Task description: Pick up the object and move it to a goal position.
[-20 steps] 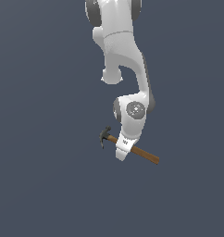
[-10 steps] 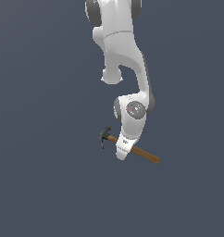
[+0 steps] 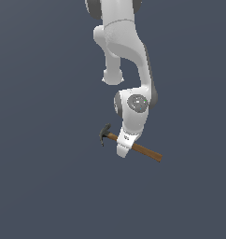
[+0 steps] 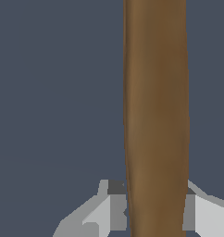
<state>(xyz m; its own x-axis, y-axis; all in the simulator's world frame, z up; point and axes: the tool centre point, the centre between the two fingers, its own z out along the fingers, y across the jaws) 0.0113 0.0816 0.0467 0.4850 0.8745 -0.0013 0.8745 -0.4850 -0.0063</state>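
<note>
The hammer (image 3: 147, 151) has a dark grey head (image 3: 104, 134) toward the exterior view's left and a brown wooden handle slanting down to the exterior view's right. My gripper (image 3: 124, 149) covers the handle close to the head. In the wrist view the handle (image 4: 155, 115) runs straight between my two fingers (image 4: 109, 203), which press on it from both sides. The gripper is shut on the handle. The head is out of the wrist view. Whether the hammer rests on the surface or hangs above it cannot be told.
The white arm (image 3: 129, 56) reaches down from the top of the exterior view. A plain dark grey-blue surface (image 3: 40, 177) fills the surroundings in both views. No other object shows.
</note>
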